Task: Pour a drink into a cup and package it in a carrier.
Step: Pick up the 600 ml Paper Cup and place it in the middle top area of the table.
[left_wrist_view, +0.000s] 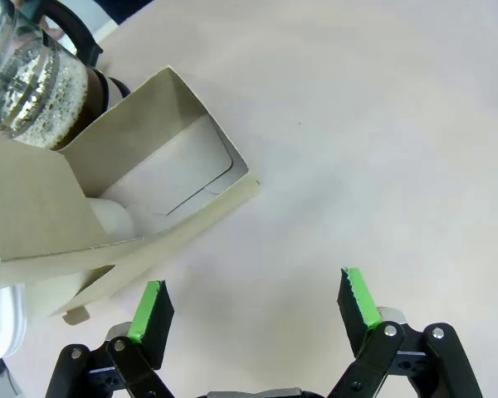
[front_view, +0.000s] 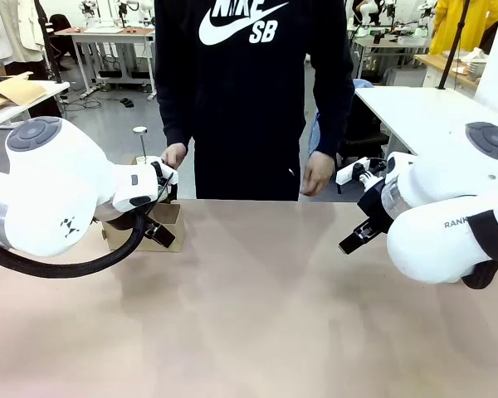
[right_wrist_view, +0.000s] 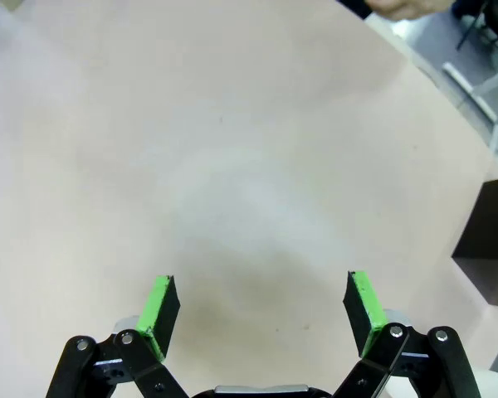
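The brown cardboard carrier [front_view: 173, 215] stands at the table's far left, mostly hidden behind my left arm. In the left wrist view the carrier [left_wrist_view: 41, 207] lies just left of my left gripper [left_wrist_view: 253, 303], which is open and holds nothing. Behind the carrier stands the glass jug [left_wrist_view: 25, 83] with the frothy brown drink in it. Something white and round [left_wrist_view: 112, 220] shows through the carrier's side; I cannot tell if it is the cup. My right gripper [right_wrist_view: 266, 303] hangs open over bare table.
A person stands at the far edge, one hand [front_view: 174, 155] near the carrier and the other hand [front_view: 319, 174] hanging at the side. A thin metal rod with a knob [front_view: 139, 130] rises behind my left wrist. A black box [right_wrist_view: 490, 240] stands at the right.
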Controlling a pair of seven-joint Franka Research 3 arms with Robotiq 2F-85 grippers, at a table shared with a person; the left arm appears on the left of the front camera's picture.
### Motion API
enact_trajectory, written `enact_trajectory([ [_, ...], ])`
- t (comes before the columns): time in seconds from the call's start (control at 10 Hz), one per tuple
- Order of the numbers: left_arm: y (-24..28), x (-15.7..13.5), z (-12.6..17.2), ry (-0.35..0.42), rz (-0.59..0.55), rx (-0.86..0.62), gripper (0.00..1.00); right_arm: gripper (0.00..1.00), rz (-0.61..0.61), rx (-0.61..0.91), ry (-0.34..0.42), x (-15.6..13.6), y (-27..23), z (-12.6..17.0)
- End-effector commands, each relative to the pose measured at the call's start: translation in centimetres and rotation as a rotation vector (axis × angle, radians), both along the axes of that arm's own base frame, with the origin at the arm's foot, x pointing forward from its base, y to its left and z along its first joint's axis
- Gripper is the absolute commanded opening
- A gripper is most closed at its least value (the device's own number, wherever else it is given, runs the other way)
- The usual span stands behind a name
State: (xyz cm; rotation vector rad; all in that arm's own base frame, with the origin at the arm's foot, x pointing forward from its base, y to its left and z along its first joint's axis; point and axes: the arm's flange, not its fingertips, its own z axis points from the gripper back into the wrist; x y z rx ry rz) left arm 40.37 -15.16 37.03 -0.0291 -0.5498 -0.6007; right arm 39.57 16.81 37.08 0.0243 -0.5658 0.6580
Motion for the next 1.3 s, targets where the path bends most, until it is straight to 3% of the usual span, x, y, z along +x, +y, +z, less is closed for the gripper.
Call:
enact_trajectory([
  [0.0, 0.0, 0.0, 0.0, 0.0, 0.0, 0.0, 1.0, 1.0, 0.0, 0.001, 0.0, 0.0, 0.0, 0.0],
  [0.2, 0.0, 0.0, 0.0, 0.0, 0.0, 0.0, 1.0, 1.0, 0.0, 0.0, 0.0, 0.0, 0.0, 0.0],
  [0.6, 0.0, 0.0, 0.0, 0.0, 0.0, 0.0, 1.0, 1.0, 0.031, 0.097, 0.003, 5.4, -5.5, 12.7],
  [0.8, 0.0, 0.0, 0.0, 0.0, 0.0, 0.0, 1.0, 1.0, 0.177, 0.215, 0.018, 6.7, -12.2, 16.6],
  [1.1, 0.0, 0.0, 0.0, 0.0, 0.0, 0.0, 1.0, 1.0, 0.395, 0.374, -0.072, 5.0, -23.8, 16.5],
  [1.2, 0.0, 0.0, 0.0, 0.0, 0.0, 0.0, 1.0, 1.0, 0.464, 0.473, -0.175, 3.8, -29.0, 14.4],
])
